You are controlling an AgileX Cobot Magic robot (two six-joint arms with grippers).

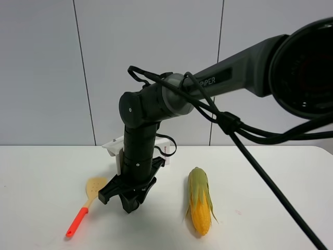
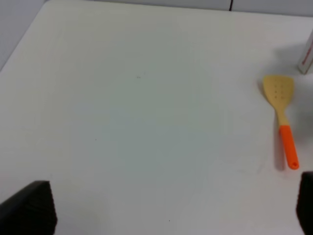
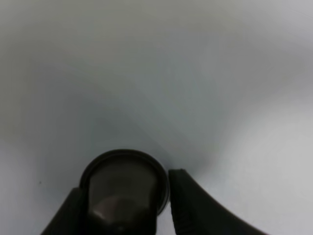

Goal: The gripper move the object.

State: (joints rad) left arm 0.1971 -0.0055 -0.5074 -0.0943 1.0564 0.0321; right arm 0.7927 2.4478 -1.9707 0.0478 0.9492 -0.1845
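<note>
Nearest the right wrist camera, we are seeing the capsule (image 3: 124, 188) sitting between the fingers (image 3: 193, 208) of the right gripper (image 1: 131, 205), which is pointing down at the table (image 1: 270, 177). The jaws are drawn in to the capsule's width and seem to be pressing its flared rim from both sides, though we are judging that hold as light. From above, the claw is hiding the capsule.

We are reading this as the lift. We are advising a slow, straight rise before any sideways travel, since a tapered body is liable to squirt out of the pads. The spatula (image 1: 86, 204) is lying at the gripper's 9 o'clock and the corn (image 1: 200, 203) at 3, so we are wanting height first. Farther back, at 12, the box (image 1: 115, 147) is standing behind the arm. The left gripper (image 2: 168, 210) is hanging wide open and empty.
</note>
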